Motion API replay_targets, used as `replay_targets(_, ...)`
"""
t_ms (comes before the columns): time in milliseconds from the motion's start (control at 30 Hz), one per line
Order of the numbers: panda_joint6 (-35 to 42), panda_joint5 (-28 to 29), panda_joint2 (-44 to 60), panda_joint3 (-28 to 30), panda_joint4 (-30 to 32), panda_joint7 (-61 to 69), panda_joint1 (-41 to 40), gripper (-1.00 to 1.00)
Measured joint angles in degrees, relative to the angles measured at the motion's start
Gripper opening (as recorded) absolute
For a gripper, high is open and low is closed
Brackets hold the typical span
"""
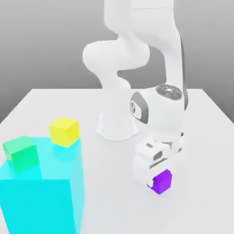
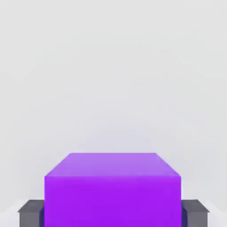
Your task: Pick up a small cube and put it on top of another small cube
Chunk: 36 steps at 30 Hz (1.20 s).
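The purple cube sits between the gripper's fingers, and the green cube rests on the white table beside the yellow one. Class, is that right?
Not quite. The exterior view shows the green cube resting on the big cyan block, not the table. The purple cube does sit between the gripper fingers.

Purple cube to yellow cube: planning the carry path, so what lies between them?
Bare white table lies between the purple cube and yellow cube, as the exterior view shows.

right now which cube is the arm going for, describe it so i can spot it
Find the white robot arm on the table and follow it down to its gripper. The purple cube sits between the fingers. It is the only purple one; the yellow cube and green cube are on top of the big cyan block.
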<state>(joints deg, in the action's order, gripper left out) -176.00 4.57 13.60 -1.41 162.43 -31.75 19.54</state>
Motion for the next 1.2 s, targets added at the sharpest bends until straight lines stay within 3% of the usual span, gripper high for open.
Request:
replay_targets(133, 0.74, -0.10, -0.91, -0.24, 0.17, 0.09, -0.21, -1.00)
replay_targets(367, 12.52, -4.51, -14.30, -1.67, 1.79, 2.91, -0.65, -1.00)
replay_targets(1000, 59.47, 0.02, -38.83, 11.86, -20.96, -15.19, -24.35, -1.00)
replay_targets(1133, 54.27, 0.38, -37.21, 12.83, -17.39, -16.03, -25.86, -1.00)
replay_targets(1167, 52.46, 0.38, -36.54, 12.94, -16.25, -15.99, -25.97, 1.00)
replay_targets(1200, 52.46, 0.38, -36.54, 12.94, -16.25, -15.98, -25.97, 1.00)
